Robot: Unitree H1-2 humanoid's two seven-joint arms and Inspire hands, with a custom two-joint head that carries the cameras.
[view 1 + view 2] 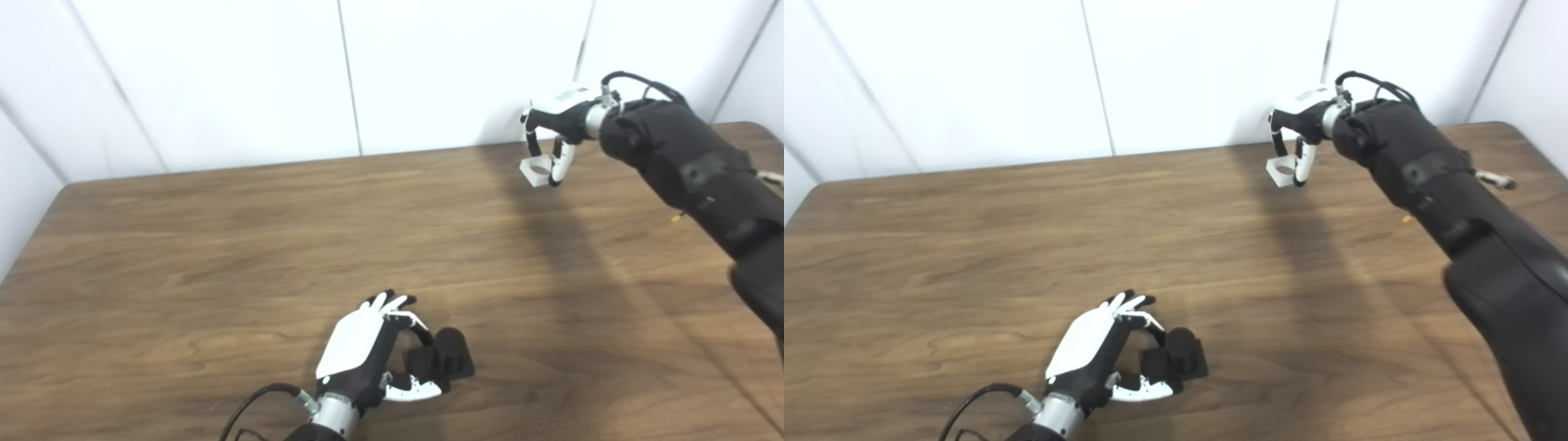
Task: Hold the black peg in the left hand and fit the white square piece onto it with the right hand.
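The black peg (450, 355), a short round post on a square black base, stands on the table near the front edge. My left hand (367, 352) is wrapped around its left side, fingers curled over the base from behind and thumb below it. The white square piece (536, 171), with a round hole through it, hangs above the far right of the table. My right hand (554, 131) is shut on it, pinching it from above between fingers and thumb. The two hands are far apart.
The wooden table (245, 245) runs back to a white panelled wall (245, 73). My right arm (704, 177) in its black sleeve crosses the right side of the table. A cable (257, 398) trails from my left wrist.
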